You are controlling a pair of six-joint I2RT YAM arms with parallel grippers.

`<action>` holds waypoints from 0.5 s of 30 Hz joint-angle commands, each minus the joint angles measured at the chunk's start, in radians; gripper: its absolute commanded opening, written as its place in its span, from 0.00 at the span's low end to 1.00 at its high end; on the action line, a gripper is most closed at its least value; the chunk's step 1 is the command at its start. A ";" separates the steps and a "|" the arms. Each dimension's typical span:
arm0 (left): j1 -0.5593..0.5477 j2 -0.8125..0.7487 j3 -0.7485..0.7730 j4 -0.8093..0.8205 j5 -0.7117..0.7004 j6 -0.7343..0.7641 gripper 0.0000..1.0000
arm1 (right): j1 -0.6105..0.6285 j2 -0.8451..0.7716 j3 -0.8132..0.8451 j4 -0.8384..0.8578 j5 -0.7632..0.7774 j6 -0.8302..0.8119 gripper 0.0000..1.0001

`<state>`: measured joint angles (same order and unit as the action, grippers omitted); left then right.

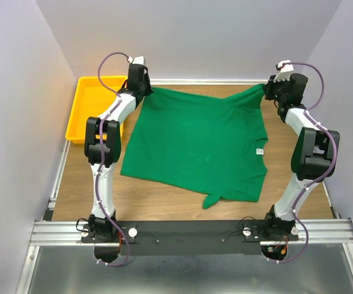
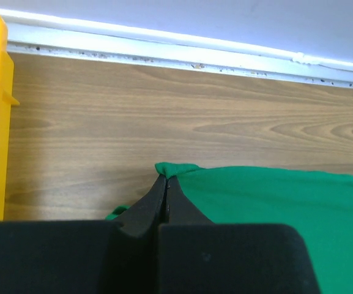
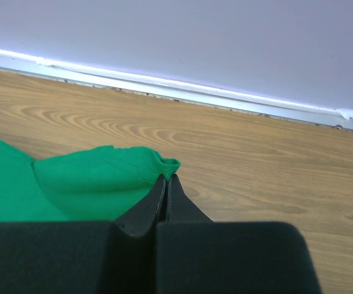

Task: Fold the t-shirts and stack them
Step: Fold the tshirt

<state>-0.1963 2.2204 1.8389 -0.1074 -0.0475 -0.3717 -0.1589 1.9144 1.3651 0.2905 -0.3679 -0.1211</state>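
A: One dark-green short-sleeved cotton t-shirt [image 1: 194, 144], is that all? Where does it lie?

B: Spread wide over the middle of the wooden tabletop [image 1: 164, 205], turned sideways: its small white neck label [image 1: 261, 150] sits toward the right and the hem toward the left. The near sleeve is bunched at the shirt's front edge.

A: And the far corners?

B: Both are gripped. The left fingers [image 2: 165, 182] are pressed together on the far-left hem corner, with a small fold of green poking out at their tips. The right fingers [image 3: 166, 181] pinch the tip of the far sleeve, which is drawn into a rounded peak.

A: Anything beside it?

B: The yellow plastic tray [image 1: 93, 107] stands in the far-left corner, just beside the left arm and apart from the shirt.
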 commanded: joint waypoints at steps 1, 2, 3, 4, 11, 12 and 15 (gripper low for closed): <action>0.011 0.045 0.072 -0.041 -0.020 0.020 0.00 | -0.004 -0.048 0.040 -0.020 -0.037 0.040 0.01; 0.014 0.050 0.092 -0.044 -0.018 0.022 0.00 | -0.002 -0.061 0.034 -0.034 -0.051 0.038 0.01; 0.015 0.056 0.100 -0.046 -0.015 0.024 0.00 | -0.002 -0.072 0.028 -0.040 -0.065 0.037 0.01; 0.015 0.059 0.105 -0.051 -0.014 0.025 0.00 | -0.001 -0.084 0.006 -0.045 -0.095 0.035 0.00; 0.024 0.074 0.112 -0.064 -0.008 0.040 0.00 | 0.016 -0.274 -0.156 -0.062 -0.146 0.001 0.01; 0.029 0.084 0.117 -0.075 -0.008 0.043 0.00 | 0.016 -0.317 -0.176 -0.068 -0.151 -0.003 0.01; 0.032 0.096 0.128 -0.078 -0.008 0.047 0.00 | 0.018 -0.373 -0.256 -0.083 -0.160 -0.021 0.01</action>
<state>-0.1783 2.2765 1.9320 -0.1654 -0.0471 -0.3447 -0.1452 1.6104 1.1950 0.2348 -0.4866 -0.1135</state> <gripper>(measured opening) 0.007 0.009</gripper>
